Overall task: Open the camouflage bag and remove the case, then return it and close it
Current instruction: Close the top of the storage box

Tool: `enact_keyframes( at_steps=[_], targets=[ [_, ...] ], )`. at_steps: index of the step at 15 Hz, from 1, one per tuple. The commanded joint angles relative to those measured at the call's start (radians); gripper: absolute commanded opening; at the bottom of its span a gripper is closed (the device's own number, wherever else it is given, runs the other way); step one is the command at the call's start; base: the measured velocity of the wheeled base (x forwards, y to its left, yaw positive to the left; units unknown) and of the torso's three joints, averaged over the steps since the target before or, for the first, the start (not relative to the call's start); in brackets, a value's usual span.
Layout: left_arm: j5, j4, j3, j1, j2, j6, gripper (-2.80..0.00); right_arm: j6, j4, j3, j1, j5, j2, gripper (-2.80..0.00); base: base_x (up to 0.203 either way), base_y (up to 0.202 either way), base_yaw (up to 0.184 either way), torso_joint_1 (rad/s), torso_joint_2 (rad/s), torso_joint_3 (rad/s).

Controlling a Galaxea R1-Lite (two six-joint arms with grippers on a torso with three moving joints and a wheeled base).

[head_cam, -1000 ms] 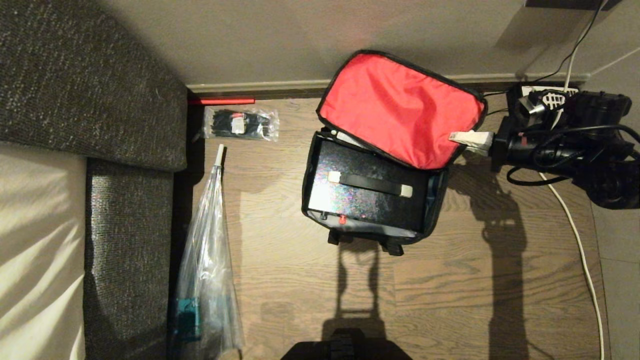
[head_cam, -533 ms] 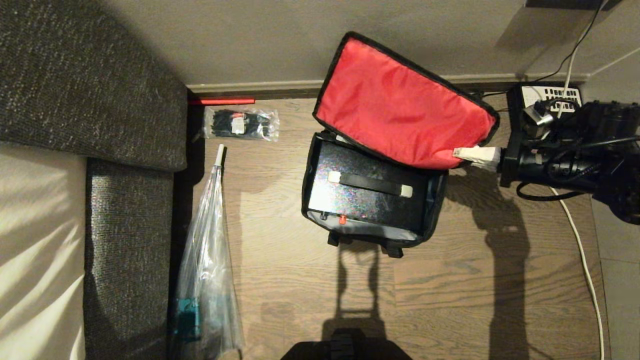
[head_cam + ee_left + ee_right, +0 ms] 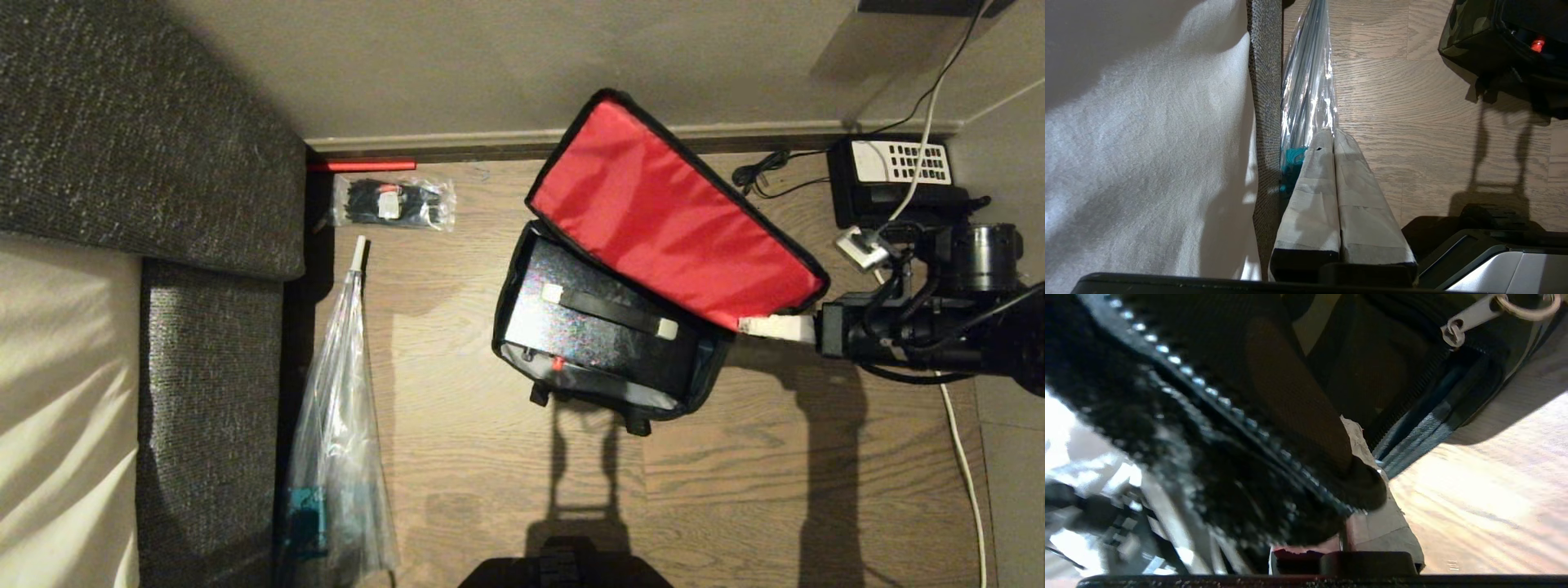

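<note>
The camouflage bag (image 3: 522, 269) lies open on the wooden floor, its red-lined lid (image 3: 669, 212) raised and slanting over the far right part. Inside sits the case (image 3: 596, 335), black, with a pale-ended strap across its top and a red knob (image 3: 558, 365) on the near face. My right gripper (image 3: 755, 325) comes in from the right, shut on the lid's near right corner. The right wrist view shows the lid's zipper edge (image 3: 1241, 412) pinched in that gripper (image 3: 1355, 465). My left gripper (image 3: 1333, 132) is shut and empty, parked near the sofa; a corner of the bag (image 3: 1466, 41) shows there.
A dark sofa (image 3: 147, 163) with a pale cushion fills the left. A clear packet of black ties (image 3: 393, 202) and a plastic-wrapped umbrella (image 3: 339, 425) lie beside it. A black telephone (image 3: 890, 175) and a white cable (image 3: 959, 441) lie at right, near the wall.
My right gripper has drawn the lid corner toward the near side and slightly right. The lid has swung with it, and the bag body has turned a little.
</note>
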Motion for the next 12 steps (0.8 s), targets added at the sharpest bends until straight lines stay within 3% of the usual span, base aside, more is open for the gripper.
enact_keyframes(
  at_steps=[1,7,8,10,11,12],
  targets=[
    [0.001,0.000,0.000,0.000,0.000,0.000,-2.80,-0.050,0.012,0.020,0.000,0.003,-0.001,-2.80,0.000,0.000,0.000,0.000,0.00,0.000],
    [0.001,0.000,0.000,0.000,0.000,0.000,-2.80,-0.083,0.025,0.045,0.001,0.012,-0.004,-2.80,0.000,0.000,0.000,0.000,0.00,0.000],
    [0.001,0.000,0.000,-0.001,0.000,0.000,-2.80,-0.105,0.037,0.070,0.001,0.016,-0.011,-2.80,0.000,0.000,0.000,0.000,0.00,0.000],
    [0.001,0.000,0.000,0.000,0.000,0.000,-2.80,-0.235,0.094,0.117,0.003,0.016,-0.032,-2.80,0.000,0.000,0.000,0.000,0.00,0.000],
    [0.001,0.000,0.000,0.000,0.000,0.000,-2.80,-0.270,0.129,0.114,0.004,0.015,-0.031,0.00,0.000,0.000,0.000,0.000,0.00,0.000],
    [0.001,0.000,0.000,-0.001,0.000,0.000,-2.80,-0.276,0.134,0.110,0.003,0.012,-0.028,0.00,0.000,0.000,0.000,0.000,0.00,0.000]
  ],
)
